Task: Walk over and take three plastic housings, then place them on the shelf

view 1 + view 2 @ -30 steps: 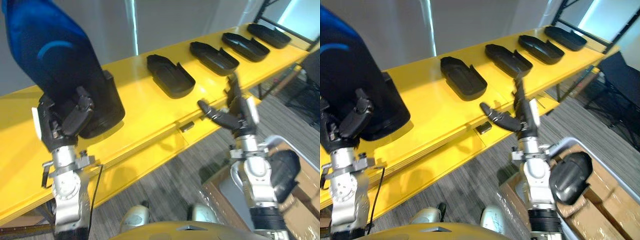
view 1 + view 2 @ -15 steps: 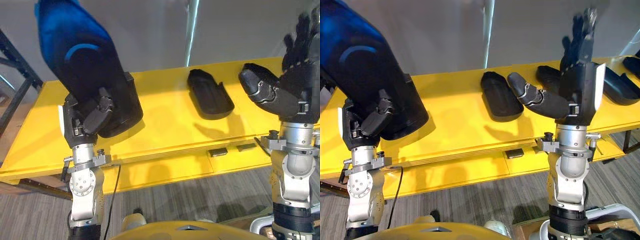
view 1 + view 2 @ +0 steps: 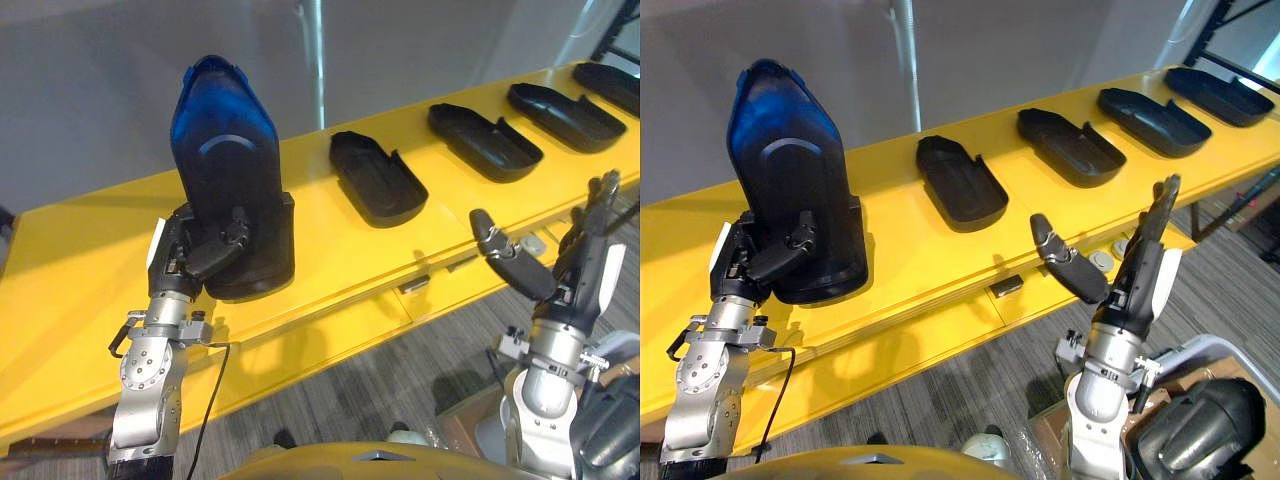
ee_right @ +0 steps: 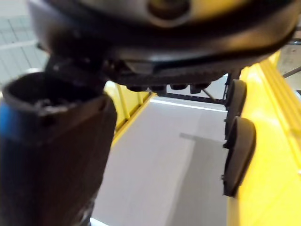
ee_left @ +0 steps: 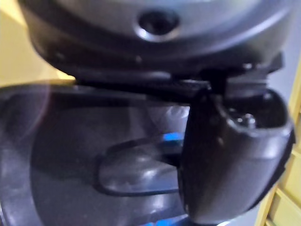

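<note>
Where the shelf front overhangs the grey striped carpet [image 3: 380,380], the right hand [image 3: 1130,290] stands nearest the camera, clear of the shelf edge. Its fingers are straight and point upward, the thumb is spread wide, and it holds nothing. The left hand [image 3: 200,250] is raised at the front of the yellow shelf [image 3: 80,270]. Its fingers and thumb are curled round the lower part of the held housing [image 3: 228,150], clamping it. The left wrist view shows the thumb [image 5: 225,155] pressed on the glossy shell.

The held housing stands on end. Its long axis is close to vertical, leaning slightly away from the camera. The narrow rounded end points up and the broad, stepped base points down at the shelf surface. Whether the base bears on the shelf cannot be determined. The hollow inner face is turned toward the camera and carries a raised arc. The shell is smooth dark plastic with a blue sheen toward the top.

The shelf is a long, flat, glossy yellow board with a lower stepped lip along its front. Further along it, housing 1 [image 3: 378,178], housing 2 [image 3: 485,140], housing 3 [image 3: 565,115] and housing 4 [image 3: 610,85] lie in a row, spaced from one another. Each lies hollow side up, with its long axis across the shelf depth, parallel to its neighbours. Each is a matte black, shallow oblong tray with rounded ends and a notched side wall. A plain grey wall [image 3: 100,80] stands behind the shelf.
</note>
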Controlling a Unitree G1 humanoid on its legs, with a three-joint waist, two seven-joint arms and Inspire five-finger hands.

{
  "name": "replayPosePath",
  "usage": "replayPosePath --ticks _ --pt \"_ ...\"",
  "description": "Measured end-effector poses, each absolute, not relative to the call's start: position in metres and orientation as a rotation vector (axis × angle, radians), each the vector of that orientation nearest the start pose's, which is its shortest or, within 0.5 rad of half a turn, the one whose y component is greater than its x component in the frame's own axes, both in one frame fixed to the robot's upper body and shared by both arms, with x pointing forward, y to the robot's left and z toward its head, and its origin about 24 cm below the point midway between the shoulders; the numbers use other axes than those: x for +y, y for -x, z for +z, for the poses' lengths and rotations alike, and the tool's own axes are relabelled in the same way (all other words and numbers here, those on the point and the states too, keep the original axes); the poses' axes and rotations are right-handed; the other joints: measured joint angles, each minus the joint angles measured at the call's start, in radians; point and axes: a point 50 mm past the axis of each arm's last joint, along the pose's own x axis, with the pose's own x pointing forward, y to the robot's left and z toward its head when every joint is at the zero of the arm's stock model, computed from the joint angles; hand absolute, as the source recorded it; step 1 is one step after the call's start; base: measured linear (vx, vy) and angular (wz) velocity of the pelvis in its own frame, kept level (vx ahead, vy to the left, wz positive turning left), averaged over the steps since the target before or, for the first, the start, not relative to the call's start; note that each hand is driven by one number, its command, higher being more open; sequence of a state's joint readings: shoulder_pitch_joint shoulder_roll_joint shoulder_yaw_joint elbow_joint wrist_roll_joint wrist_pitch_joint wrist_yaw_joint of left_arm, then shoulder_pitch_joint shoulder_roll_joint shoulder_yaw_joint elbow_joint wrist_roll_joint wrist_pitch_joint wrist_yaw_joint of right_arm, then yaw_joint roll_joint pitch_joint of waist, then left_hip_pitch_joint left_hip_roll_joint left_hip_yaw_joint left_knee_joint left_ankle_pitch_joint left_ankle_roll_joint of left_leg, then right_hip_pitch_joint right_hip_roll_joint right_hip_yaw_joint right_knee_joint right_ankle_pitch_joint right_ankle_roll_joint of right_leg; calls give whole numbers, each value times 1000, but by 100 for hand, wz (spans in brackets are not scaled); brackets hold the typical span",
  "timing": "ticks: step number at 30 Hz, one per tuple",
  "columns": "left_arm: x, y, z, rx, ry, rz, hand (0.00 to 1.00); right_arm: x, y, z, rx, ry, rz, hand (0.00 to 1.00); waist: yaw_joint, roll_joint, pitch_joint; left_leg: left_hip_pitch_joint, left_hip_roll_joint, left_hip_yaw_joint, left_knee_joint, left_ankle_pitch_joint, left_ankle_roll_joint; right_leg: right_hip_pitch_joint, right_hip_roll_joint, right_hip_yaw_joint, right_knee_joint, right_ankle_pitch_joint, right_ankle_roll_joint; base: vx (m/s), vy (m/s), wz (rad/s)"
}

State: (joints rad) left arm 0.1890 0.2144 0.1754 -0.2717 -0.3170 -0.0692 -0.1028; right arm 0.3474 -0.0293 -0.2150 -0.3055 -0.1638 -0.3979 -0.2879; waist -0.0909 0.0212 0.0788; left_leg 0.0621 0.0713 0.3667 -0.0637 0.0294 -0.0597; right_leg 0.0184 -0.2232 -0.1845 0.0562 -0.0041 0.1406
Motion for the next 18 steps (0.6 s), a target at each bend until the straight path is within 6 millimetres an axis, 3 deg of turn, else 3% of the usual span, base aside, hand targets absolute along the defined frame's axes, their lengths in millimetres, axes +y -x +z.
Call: replayPosePath --ticks 6,18 --pt "237 -232 86 -179 90 123 0 -214 -163 44 -186 256 -377 100 0 8 -1 16 17 33 -10 -12 -17 0 13 23 -4 2 -1 19 1 -13" --pt "253 -243 57 8 204 359 0 -213 -108 -82 472 193 -239 100 3 28 1 -33 20 21 44 -27 -21 -19 9 14 1 -7 -11 28 4 6"
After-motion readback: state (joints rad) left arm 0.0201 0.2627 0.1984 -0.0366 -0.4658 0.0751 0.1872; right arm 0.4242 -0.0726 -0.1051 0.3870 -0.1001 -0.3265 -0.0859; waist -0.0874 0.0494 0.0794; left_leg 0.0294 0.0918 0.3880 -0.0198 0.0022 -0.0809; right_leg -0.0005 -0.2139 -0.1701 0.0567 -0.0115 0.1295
